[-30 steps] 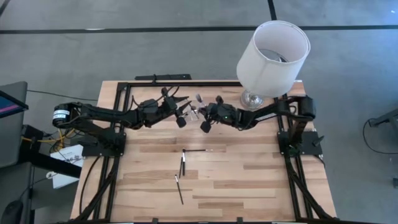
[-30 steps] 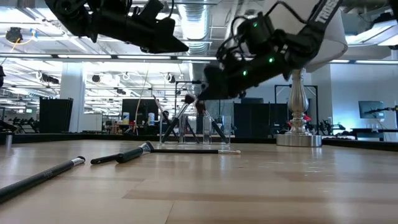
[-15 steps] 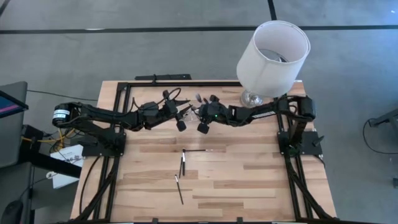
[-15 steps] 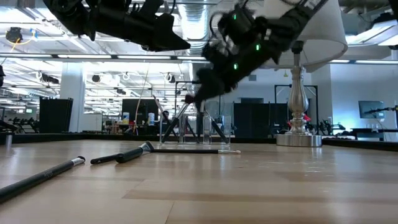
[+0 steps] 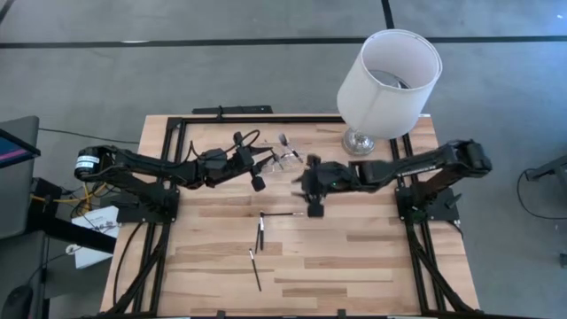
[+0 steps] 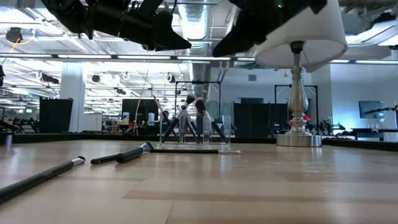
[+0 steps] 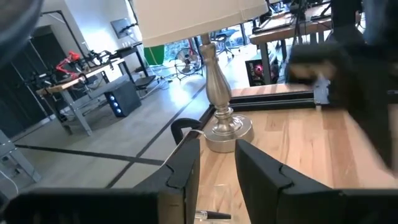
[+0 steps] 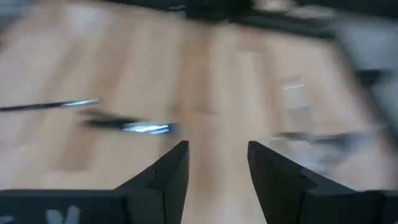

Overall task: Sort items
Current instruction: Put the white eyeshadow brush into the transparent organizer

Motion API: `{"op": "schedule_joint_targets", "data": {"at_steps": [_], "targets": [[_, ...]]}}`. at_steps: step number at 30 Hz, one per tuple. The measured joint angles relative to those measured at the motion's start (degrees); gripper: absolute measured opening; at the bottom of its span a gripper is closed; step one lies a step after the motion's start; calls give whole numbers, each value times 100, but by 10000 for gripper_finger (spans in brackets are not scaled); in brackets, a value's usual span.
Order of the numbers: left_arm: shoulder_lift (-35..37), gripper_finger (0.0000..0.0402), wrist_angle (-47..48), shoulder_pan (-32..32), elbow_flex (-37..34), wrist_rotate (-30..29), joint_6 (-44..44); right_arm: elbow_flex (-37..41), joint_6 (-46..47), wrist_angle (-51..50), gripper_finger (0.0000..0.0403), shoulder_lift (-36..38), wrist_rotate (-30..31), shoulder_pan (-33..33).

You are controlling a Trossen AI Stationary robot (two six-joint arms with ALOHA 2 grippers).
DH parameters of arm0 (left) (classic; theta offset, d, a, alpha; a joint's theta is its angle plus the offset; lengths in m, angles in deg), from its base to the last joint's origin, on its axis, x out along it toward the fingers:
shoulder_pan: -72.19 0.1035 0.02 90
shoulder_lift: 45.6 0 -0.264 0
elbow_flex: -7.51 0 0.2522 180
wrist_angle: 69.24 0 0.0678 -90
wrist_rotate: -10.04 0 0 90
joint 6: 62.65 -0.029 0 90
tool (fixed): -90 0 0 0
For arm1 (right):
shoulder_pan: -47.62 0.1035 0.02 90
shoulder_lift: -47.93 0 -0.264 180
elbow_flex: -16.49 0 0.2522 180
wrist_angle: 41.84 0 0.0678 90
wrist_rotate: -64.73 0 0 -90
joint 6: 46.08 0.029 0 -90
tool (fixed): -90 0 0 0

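Brushes (image 5: pixel 262 232) lie mid-table, well apart from every table (image 5: pixel 372 266) edge.

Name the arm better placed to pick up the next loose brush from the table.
Right. The right gripper hangs open next to the nearest brush, while the left gripper sits farther back near the clear container.

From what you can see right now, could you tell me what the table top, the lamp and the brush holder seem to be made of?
The table top looks like pale wood planks: grain and seams show. The lamp has a matte white shade, probably fabric or paper, on a shiny silvery base that looks like metal. The brush holder seems clear plastic or acrylic: the room shows through it.
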Motion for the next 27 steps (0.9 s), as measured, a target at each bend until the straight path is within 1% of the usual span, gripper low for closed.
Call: {"op": "schedule_joint_targets", "data": {"at_steps": [2,3,6,12,15,18,22,27], "targets": [[0,99,-16,2,0,0,0,255,153,422,154,-122,-537,80],[0,99,-20,3,0,0,0,389,232,747,152,-214,-636,128],[0,99,-20,15,0,0,-2,774,414,1602,147,-646,-671,262],[0,99,-42,13,0,0,-2,1270,293,3000,143,-1705,-667,378],[0,99,-41,13,0,0,-2,1375,394,3354,143,-2053,-711,282],[0,99,-37,15,0,0,-2,1524,459,3726,143,-2244,-987,120],[0,99,-39,15,0,0,-2,1785,819,4674,137,-2518,-1207,-93],[0,99,-39,15,0,0,-2,2043,1231,5914,127,-3234,-1237,-211]]}}
